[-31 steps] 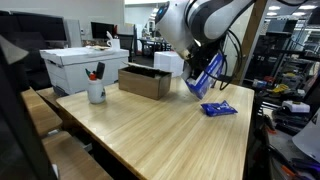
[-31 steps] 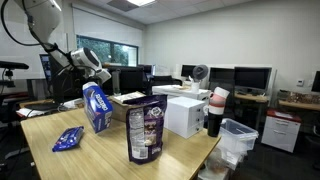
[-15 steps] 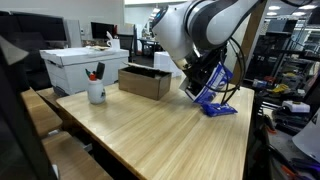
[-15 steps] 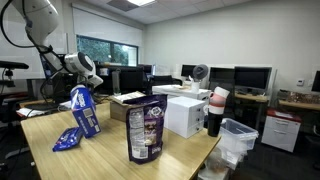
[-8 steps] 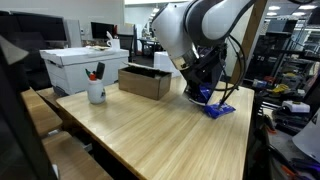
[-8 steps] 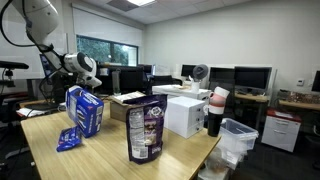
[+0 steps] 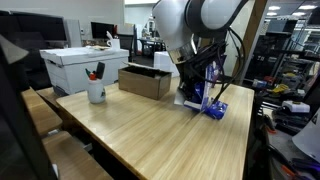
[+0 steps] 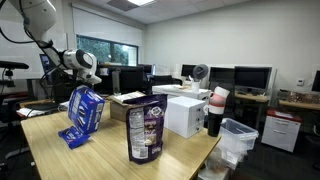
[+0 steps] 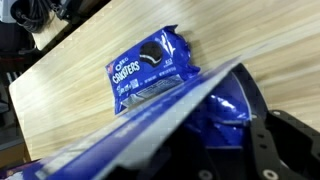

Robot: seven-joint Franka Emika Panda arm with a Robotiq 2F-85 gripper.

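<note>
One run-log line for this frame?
gripper: shut on blue box | blue box: tilted over Oreo packet | Oreo packet: flat on wooden table

the office lighting is coming across bright and even in both exterior views, with a ceiling light (image 8: 140,3) glowing overhead and a window (image 8: 105,50) letting in some daylight. the wooden table (image 7: 140,130) is catching a soft sheen and shadows are falling pretty faint. both exterior views are looking low-res and a bit soft. in the wrist view the blue box (image 9: 190,125) is sitting so close it's blurring out, while the oreo pack (image 9: 145,68) is reading sharp enough.
</note>
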